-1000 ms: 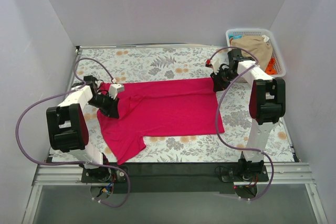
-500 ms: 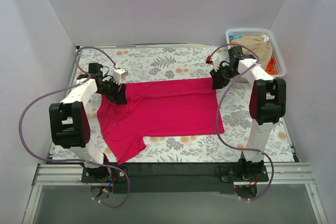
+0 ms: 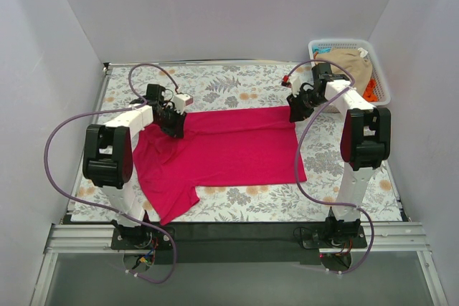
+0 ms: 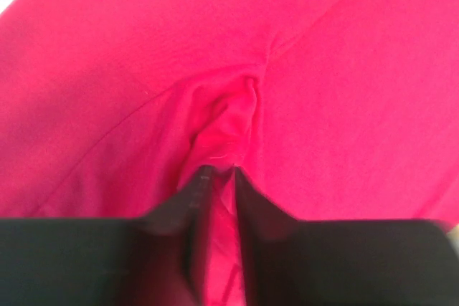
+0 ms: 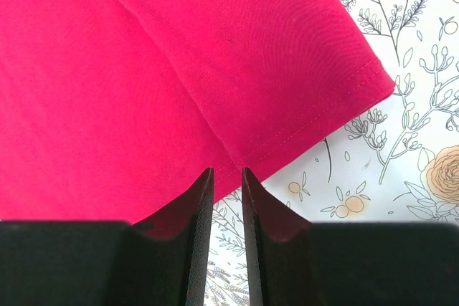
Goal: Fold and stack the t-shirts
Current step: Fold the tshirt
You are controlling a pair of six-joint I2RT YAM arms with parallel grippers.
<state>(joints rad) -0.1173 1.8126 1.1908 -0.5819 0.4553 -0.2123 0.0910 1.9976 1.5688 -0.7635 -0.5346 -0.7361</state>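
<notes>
The crimson-pink t-shirt [image 3: 229, 150] lies spread on the floral table cover, and one sleeve [image 3: 168, 206] points toward the near edge. My left gripper [image 3: 174, 124] sits on the shirt's far left part. In the left wrist view it [image 4: 221, 171] is shut on a raised pinch of the crimson cloth [image 4: 229, 116]. My right gripper [image 3: 295, 113] is at the shirt's far right corner. In the right wrist view its jaws [image 5: 227, 171] stand close together, with their tips on the stitched hem [image 5: 315, 116]. A tan-beige shirt [image 3: 351, 62] and a bit of orange cloth [image 3: 369, 92] lie in the basket.
The white lattice basket [image 3: 379, 68] stands at the far right corner, just behind my right arm. Purple cables loop off both arms. White walls close in the left, back and right sides of the floral table cover [image 3: 237, 84].
My left gripper has moved away from the near edge and rightward along the shirt's left side, while that side of the crimson cloth has stayed about where it was. My right gripper has barely moved.
</notes>
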